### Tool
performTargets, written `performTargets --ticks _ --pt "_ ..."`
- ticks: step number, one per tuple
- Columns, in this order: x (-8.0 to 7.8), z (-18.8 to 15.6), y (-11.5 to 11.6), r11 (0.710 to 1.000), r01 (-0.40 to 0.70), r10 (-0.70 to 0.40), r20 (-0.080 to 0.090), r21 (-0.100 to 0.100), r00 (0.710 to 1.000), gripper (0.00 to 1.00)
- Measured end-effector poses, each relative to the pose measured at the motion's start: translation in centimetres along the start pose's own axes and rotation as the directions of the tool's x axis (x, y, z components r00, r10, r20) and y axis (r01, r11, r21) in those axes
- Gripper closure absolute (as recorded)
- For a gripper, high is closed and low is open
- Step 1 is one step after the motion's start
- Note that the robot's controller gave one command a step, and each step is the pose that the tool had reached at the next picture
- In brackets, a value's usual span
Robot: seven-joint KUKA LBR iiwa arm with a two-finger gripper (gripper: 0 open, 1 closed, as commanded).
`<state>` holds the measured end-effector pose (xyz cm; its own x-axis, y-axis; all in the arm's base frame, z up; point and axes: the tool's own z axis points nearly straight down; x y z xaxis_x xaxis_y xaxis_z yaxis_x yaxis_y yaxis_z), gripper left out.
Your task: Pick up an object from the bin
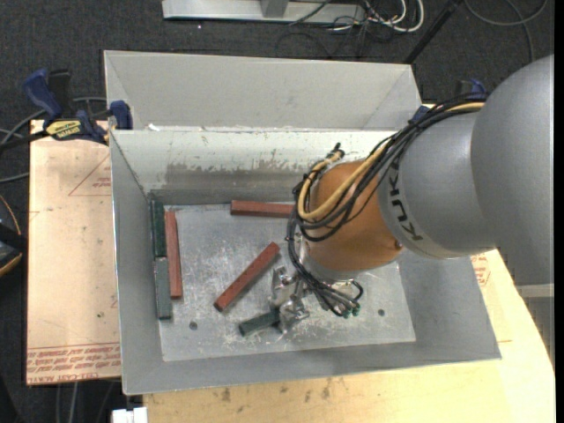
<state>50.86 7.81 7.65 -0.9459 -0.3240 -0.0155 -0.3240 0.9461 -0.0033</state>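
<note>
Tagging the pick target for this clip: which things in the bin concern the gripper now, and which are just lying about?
In play: gripper, low near the front of the bin; short dark green block right beside it; slanted red-brown bar close behind.

Lying about: red-brown bar by the back wall; long red-brown bar and dark green bars along the left wall.

Lab: robot arm (493, 174), bin (264, 95), floor cables (388, 3)
</note>
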Motion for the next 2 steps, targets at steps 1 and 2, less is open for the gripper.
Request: performTargets --ticks 1,2 --pt "0.0 0.0 0.0 1.0 0.0 0.0 0.0 0.0 1.0 1.0" --pt "0.8 -2.5 1.1 0.997 0.079 -0.079 -0.015 -0.005 0.997 1.0"
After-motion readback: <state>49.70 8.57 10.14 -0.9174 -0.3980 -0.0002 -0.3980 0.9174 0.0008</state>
